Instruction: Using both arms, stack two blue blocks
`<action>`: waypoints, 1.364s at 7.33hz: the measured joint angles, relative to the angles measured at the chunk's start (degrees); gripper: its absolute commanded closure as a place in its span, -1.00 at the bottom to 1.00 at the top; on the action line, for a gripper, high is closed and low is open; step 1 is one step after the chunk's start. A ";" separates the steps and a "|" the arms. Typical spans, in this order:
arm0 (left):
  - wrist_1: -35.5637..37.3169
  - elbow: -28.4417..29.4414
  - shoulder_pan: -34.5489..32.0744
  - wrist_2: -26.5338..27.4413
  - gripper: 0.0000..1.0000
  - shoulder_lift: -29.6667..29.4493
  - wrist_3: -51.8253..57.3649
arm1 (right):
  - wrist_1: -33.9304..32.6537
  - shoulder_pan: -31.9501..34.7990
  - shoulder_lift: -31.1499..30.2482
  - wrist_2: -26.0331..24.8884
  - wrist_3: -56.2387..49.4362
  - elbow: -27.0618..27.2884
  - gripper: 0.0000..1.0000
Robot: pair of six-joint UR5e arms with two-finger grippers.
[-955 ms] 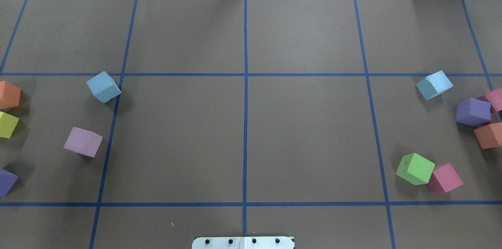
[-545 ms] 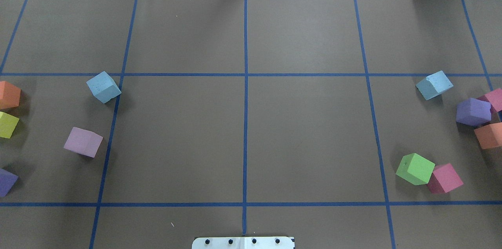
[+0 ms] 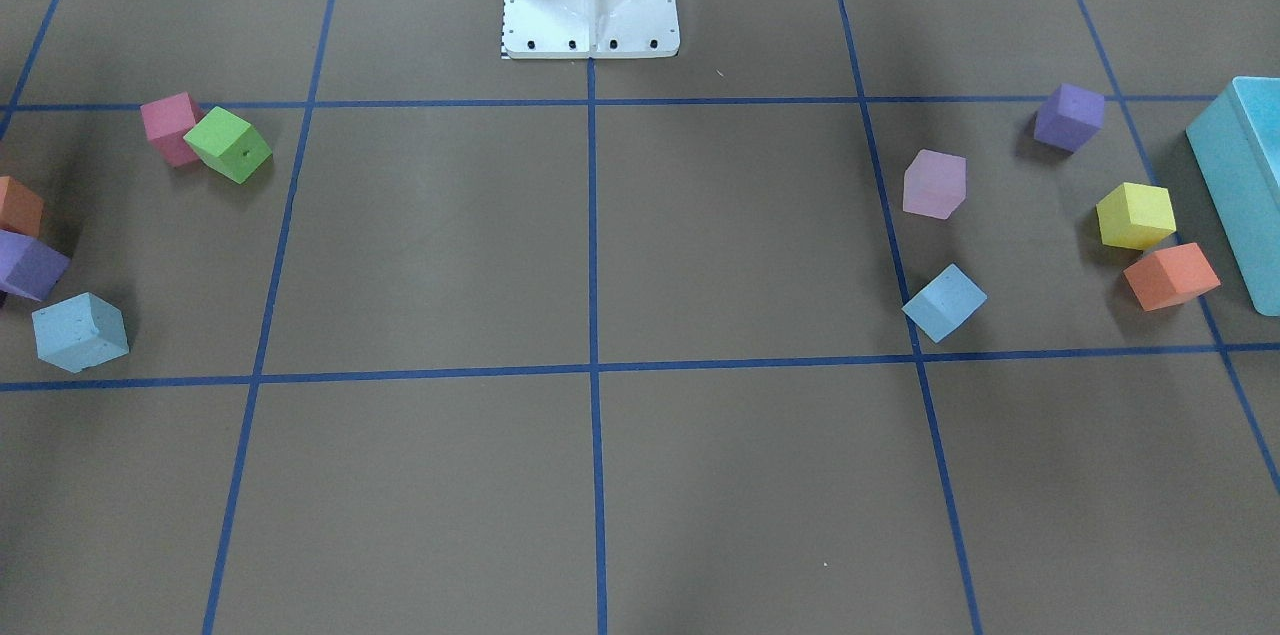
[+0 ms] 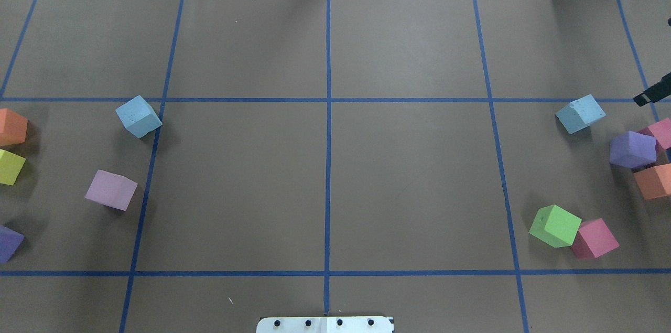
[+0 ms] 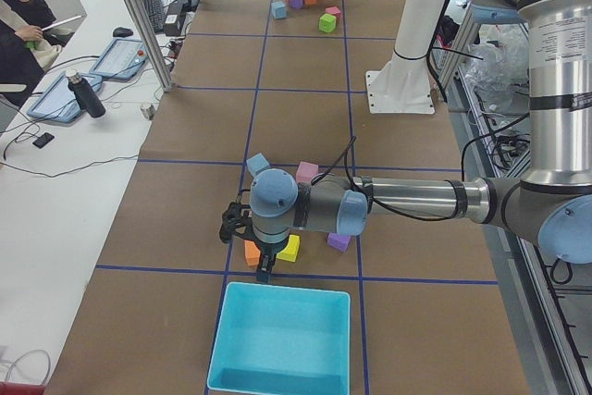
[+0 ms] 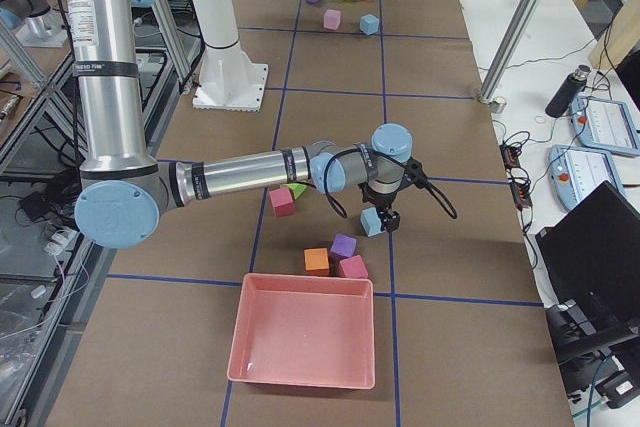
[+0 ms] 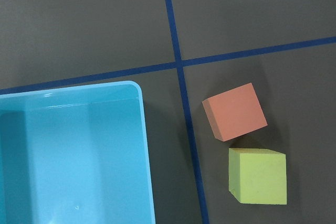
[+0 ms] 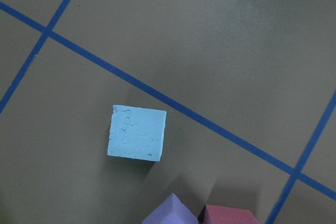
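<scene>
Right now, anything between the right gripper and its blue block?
Nothing visible. The right gripper hangs by the blue block, which sits alone on the table; the purple block and pink block lie off to one side.

- The left blue block (image 4: 138, 116), a pale sky-blue foam cube, is sitting flat on the table (image 4: 409, 175) on the robot's left side, turned askew, with one corner at a blue tape line (image 4: 152, 165).
- The right blue block (image 4: 580, 113), the same size with a pitted, speckled top, is resting flat on the robot's right side, also turned askew.
- The two are lying well apart, neither stacked.
- The left arm (image 5: 416, 201) is holding still high over the table's left end.
- The right arm (image 6: 240, 172) is stretching out with its wrist hanging over the right blue block.
</scene>
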 measured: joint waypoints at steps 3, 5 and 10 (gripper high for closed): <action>-0.06 -0.09 -0.03 0.00 -0.96 0.30 0.24 | 14.54 -5.88 0.38 -1.30 14.52 -6.82 -0.99; -0.03 -0.10 -0.05 -0.02 -0.96 0.60 0.36 | 16.23 -8.78 1.39 -4.55 17.86 -8.35 -0.99; -0.09 -0.11 0.00 -0.08 -0.96 1.31 0.44 | 16.45 -11.51 3.72 -6.55 18.59 -11.42 -0.99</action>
